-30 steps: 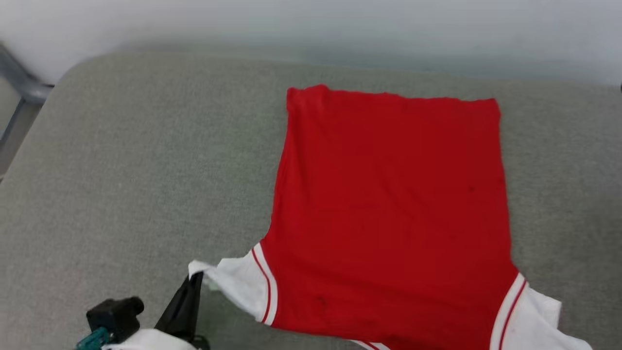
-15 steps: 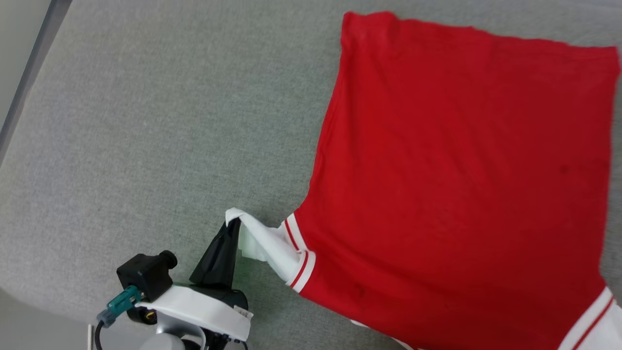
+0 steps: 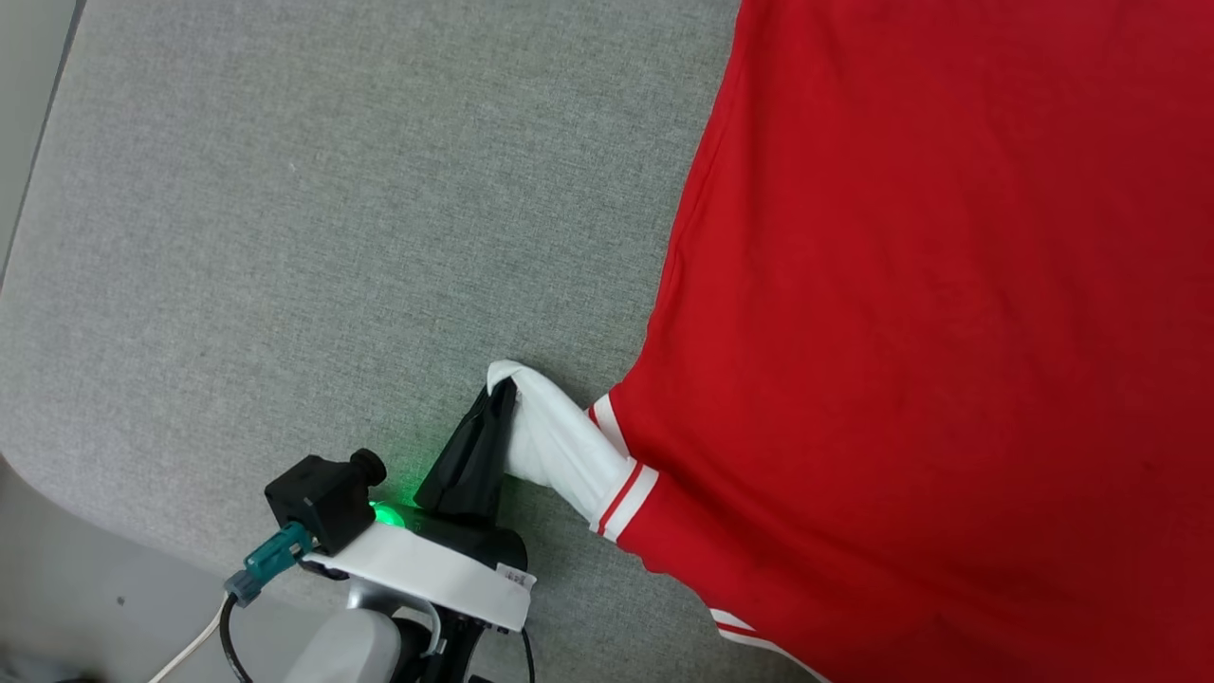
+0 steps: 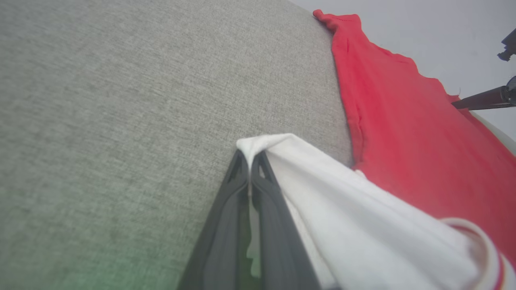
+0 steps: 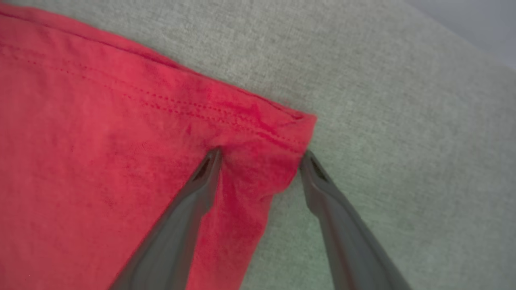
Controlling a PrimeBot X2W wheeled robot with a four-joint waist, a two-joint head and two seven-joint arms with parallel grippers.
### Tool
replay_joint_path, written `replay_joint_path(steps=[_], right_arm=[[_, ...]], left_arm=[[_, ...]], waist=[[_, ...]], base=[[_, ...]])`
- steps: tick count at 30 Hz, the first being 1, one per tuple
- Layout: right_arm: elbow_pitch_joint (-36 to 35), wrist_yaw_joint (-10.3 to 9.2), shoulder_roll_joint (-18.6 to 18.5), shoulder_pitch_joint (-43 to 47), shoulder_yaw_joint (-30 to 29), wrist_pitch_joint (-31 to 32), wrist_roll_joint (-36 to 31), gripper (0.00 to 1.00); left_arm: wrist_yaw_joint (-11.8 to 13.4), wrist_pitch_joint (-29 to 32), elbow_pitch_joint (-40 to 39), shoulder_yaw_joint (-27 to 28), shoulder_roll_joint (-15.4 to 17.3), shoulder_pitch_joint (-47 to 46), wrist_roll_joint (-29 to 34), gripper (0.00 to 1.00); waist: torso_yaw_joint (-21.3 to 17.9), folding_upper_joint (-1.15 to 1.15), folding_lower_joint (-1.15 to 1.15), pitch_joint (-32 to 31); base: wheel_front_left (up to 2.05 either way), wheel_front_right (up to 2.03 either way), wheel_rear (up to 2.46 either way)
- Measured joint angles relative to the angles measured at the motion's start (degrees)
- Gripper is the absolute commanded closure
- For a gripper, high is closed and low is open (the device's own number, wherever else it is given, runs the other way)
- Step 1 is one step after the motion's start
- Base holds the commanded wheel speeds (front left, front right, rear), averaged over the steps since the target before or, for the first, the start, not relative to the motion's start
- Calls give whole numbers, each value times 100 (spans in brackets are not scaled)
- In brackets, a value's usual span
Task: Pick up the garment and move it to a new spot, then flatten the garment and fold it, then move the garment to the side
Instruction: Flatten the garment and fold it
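Observation:
The garment [image 3: 929,313], red with white striped-trim sleeves, lies flat on the grey padded table [image 3: 285,237], plain side up. My left gripper [image 3: 501,391] is shut on the tip of the white sleeve [image 3: 560,446], pulling it out to the left; in the left wrist view the sleeve [image 4: 342,197] drapes over the pinched fingertips of the left gripper [image 4: 250,159]. In the right wrist view my right gripper [image 5: 261,155] stands open, its two fingers straddling a red hemmed corner of the garment [image 5: 250,133], one finger on the cloth, the other just off its edge.
The table's rounded near-left corner [image 3: 57,474] and left edge drop to a paler floor. Bare grey padding spreads to the left of the garment. A dark rod [image 4: 481,100] shows at the far right of the left wrist view.
The head camera has tilted down and shifted, so the whole scene slid. My left gripper keeps its hold on the sleeve tip, and the sleeve now looks more bunched.

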Motion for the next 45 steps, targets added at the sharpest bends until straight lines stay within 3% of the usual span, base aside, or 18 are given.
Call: replay_joint_path(steps=[3,4,5,6,13,17,23,29,34,40,45], right_arm=[[-7,0,-126,5,52,0,21,0],[-9,1,-145,9,41,-19,37,9],[-12,1,-165,15,32,-78,49,67],[-16,2,-174,18,41,-151,51,100],[93,3,-40,21,30,-744,115,100],[78,1,51,152,46,-1213,489,100],[-322,2,-231,759,450,-1808,929,100],[-912,2,-595,1722,580,-2407,1424,100],[-1470,2,-929,2868,357,-2789,1705,100],[-2014,3,-995,4334,-213,-2936,1829,100],[-2251,2,-844,5442,-689,-2928,1858,100]], left_arm=[[-88,-7,66,63,-86,-53,69,100],[-102,-7,88,89,-116,-62,93,100],[-129,-7,100,114,-136,-64,115,100],[-142,-7,115,151,-152,-65,132,100],[-202,-7,243,359,-247,-9,263,100],[-236,-7,298,460,-274,117,301,100],[-182,-7,336,639,-270,405,300,100],[-79,3,341,751,-185,720,257,100],[19,71,269,800,-104,967,216,100],[160,133,140,931,51,1355,149,100],[223,175,73,982,122,1585,99,100]], waist=[[48,0,-1,83],[51,0,-2,94],[46,0,-2,96],[40,0,-2,94],[-85,0,0,-120],[-179,0,0,-404],[-372,0,0,-923],[-586,0,-1,-1491],[-751,0,-1,-1937],[-1036,0,-1,-2336],[-1263,0,-1,-2599]], base=[[0,0,0],[0,0,0],[0,0,0],[0,0,0],[0,0,0],[0,0,0],[0,0,0],[0,0,0],[0,0,0],[0,0,0],[0,0,0]])
